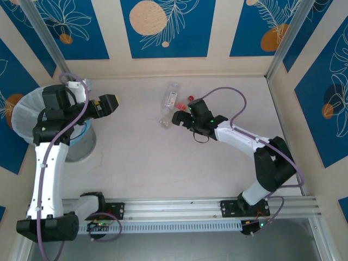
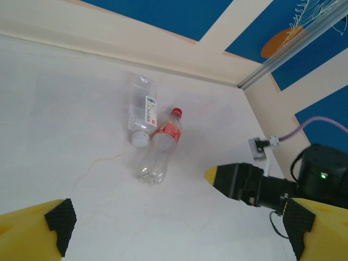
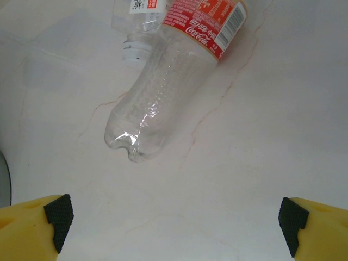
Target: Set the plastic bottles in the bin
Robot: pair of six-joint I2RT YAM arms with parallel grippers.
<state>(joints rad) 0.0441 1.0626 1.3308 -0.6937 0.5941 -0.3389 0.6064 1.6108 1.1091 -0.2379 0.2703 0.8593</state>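
white table (image 1: 141,163) | red-label bottle (image 3: 163,92) touching white-cap bottle (image 2: 140,111) | left pincer (image 2: 176,225), right pincer (image 3: 174,223) spread wide (both empty)

Left gripper (image 1: 110,103) spread wide, right gripper (image 1: 178,118) spread wide, angled downward

Just ahead of my right hand (image 3: 174,223), one bottle (image 3: 163,92) lies on the counter (image 3: 272,136). A second bottle (image 3: 136,22) lies against its left side. The bin (image 1: 22,117) sits behind my left hand (image 1: 114,103).
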